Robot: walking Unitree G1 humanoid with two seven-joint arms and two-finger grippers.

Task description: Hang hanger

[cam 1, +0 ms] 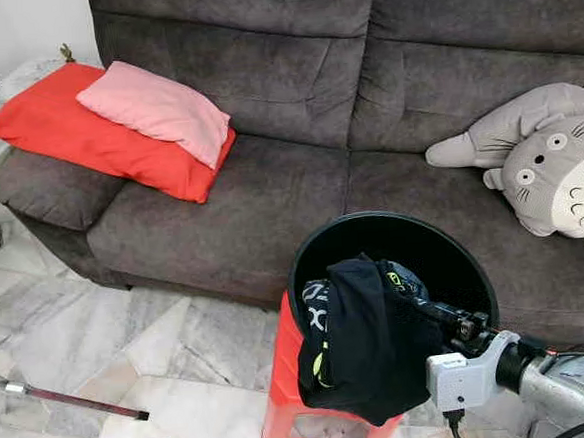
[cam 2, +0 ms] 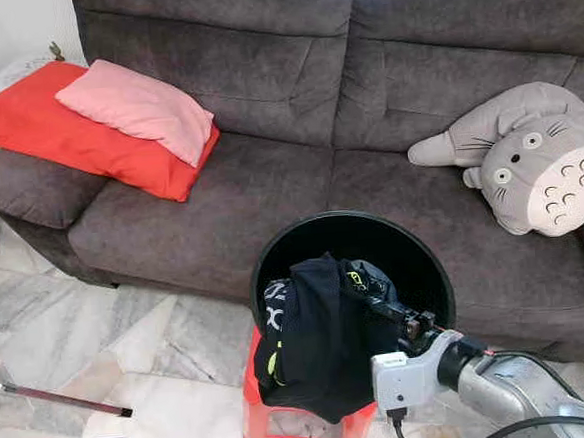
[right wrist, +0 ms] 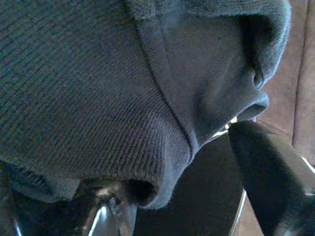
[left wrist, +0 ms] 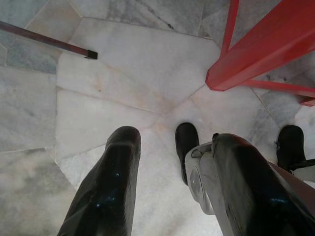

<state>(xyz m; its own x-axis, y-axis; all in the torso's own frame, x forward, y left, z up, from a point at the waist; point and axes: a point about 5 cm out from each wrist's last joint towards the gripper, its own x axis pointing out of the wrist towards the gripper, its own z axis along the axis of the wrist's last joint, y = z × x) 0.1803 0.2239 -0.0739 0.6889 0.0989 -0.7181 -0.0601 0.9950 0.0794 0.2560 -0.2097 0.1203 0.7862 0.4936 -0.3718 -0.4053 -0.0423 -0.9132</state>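
Right wrist view has my right pincer (right wrist: 197, 196) pushed up against dark knit fabric, 2 fingers (right wrist: 268, 172) spread with cloth draped over and between them; cannot tell if they are actually clamped on anything. Head views put that pincer at the rim of the black bucket (cam 1: 454, 243), which sits on a red stool (cam 1: 283, 380) in front of the grey sofa (cam 1: 269, 180), and a dark garment (cam 1: 361, 344) with white and yellow print hangs out over the bucket's near edge. A dark hanger is partly visible, running out from under the clothing to my right pincer's fingers. Garment lies straight ahead of the right pincer, touching it, draping downward toward the floor, so the right arm is clearly nearer. Left pincer (left wrist: 172, 182) hangs idle, fingers apart, pointing down at the marble floor (left wrist: 123, 98) beside the stool leg. Red and pink cushions (cam 1: 115, 121) and a plush toy (cam 1: 549, 161) lie on the sofa.
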